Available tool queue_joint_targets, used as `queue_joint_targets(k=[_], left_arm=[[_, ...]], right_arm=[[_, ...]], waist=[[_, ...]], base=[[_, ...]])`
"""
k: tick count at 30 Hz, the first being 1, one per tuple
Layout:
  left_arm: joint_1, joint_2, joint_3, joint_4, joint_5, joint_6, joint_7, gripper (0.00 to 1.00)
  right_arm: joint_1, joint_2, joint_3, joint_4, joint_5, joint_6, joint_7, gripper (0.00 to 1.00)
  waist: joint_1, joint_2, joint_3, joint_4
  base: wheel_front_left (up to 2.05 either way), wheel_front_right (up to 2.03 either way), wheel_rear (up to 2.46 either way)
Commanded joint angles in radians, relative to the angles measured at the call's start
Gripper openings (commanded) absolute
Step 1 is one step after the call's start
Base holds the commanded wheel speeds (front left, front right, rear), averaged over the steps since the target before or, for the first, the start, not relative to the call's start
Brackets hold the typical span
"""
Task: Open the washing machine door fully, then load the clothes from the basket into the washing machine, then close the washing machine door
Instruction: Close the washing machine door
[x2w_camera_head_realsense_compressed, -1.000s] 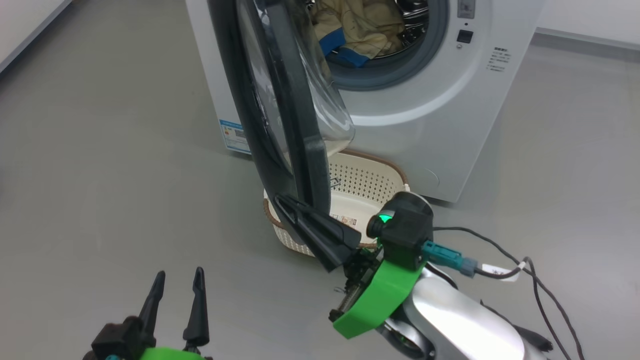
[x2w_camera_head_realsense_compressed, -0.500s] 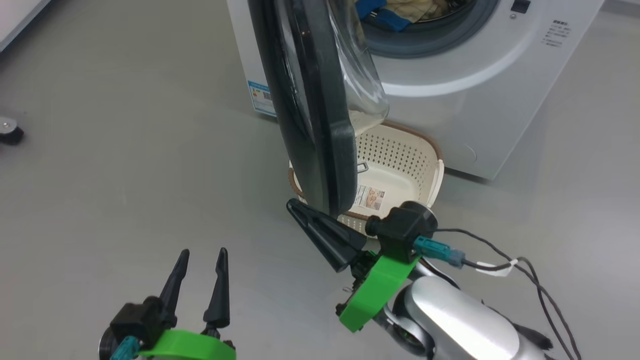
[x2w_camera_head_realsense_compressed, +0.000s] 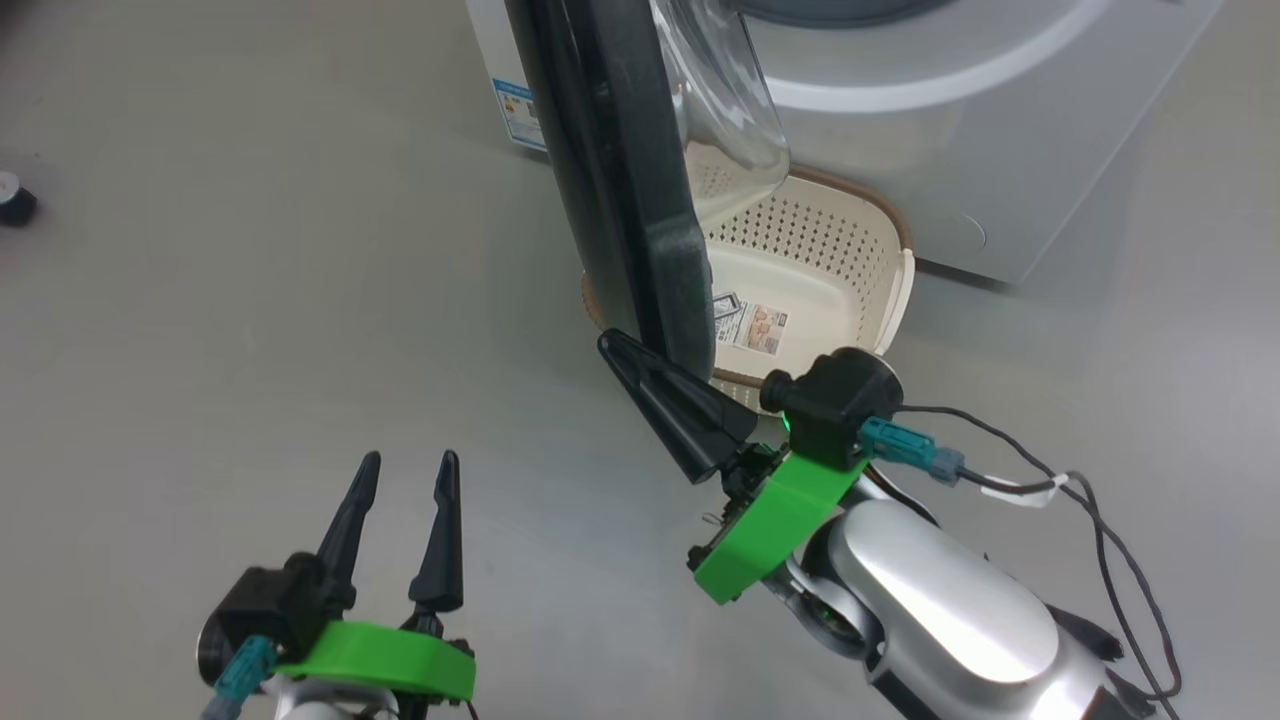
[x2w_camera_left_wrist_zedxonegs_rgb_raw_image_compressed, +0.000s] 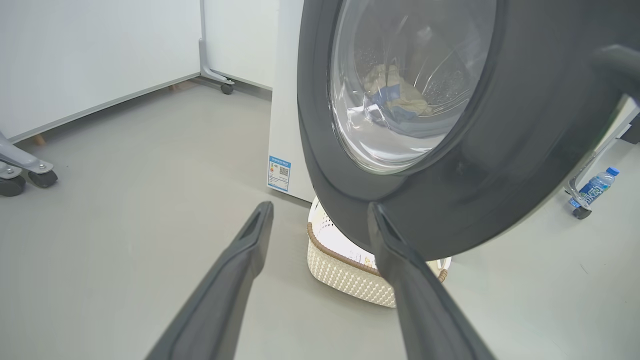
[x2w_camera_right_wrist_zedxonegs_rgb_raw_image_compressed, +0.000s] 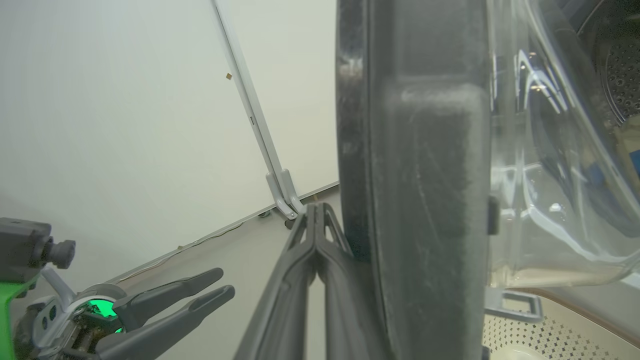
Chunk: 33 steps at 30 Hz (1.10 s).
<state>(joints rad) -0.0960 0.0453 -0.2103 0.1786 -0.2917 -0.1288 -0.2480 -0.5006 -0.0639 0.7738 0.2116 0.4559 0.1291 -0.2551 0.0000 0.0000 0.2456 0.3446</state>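
Head view: closed, empty right hand (x2w_camera_head_realsense_compressed: 608, 343) lies against the washing machine door (x2w_camera_head_realsense_compressed: 620, 180), low down.

Head view steeply down; wrist views low, close; washing machine door (x2w_camera_head_realsense_compressed: 615, 200) common to all.

Blue-capped bottle (x2w_camera_left_wrist_zedxonegs_rgb_raw_image_compressed: 597, 183) (probably water) by caster (x2w_camera_left_wrist_zedxonegs_rgb_raw_image_compressed: 579, 213)

Fingers (x2w_camera_head_realsense_compressed: 440, 540): long, dark, tapered
Wrist collars (x2w_camera_head_realsense_compressed: 775, 515): bright green
Forearm (x2w_camera_head_realsense_compressed: 940, 600): glossy silver shell
Camera (x2w_camera_head_realsense_compressed: 835, 395): black
Plug (x2w_camera_head_realsense_compressed: 900, 444): teal
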Motion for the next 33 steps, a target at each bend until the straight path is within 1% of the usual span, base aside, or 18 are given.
queue_joint_targets(k=[1, 12, 19, 33], left_arm=[[-0.039, 0.005, 0.035, -0.037, 0.004, -0.002, -0.014, 1.00], [-0.066, 0.005, 0.047, -0.044, 0.005, -0.002, -0.014, 1.00], [-0.072, 0.005, 0.061, -0.044, 0.007, -0.002, -0.014, 1.00], [-0.071, 0.005, 0.074, -0.055, 0.005, -0.002, -0.014, 1.00]], right_arm=[[-0.027, 0.014, -0.003, -0.033, -0.001, 0.002, -0.007, 0.00], [-0.040, 0.014, -0.052, -0.049, 0.003, 0.002, -0.007, 0.00], [-0.041, 0.014, -0.068, -0.054, 0.003, 0.002, -0.007, 0.00], [-0.021, 0.014, -0.145, -0.051, -0.008, 0.002, -0.007, 0.00]], waist=[[0.0000, 0.0000, 0.013, -0.005], [0.0000, 0.0000, 0.064, -0.017], [0.0000, 0.0000, 0.066, -0.027], [0.0000, 0.0000, 0.067, -0.067]], base=[[0.00, 0.00, 0.00], [0.00, 0.00, 0.00], [0.00, 0.00, 0.00], [0.00, 0.00, 0.00]])
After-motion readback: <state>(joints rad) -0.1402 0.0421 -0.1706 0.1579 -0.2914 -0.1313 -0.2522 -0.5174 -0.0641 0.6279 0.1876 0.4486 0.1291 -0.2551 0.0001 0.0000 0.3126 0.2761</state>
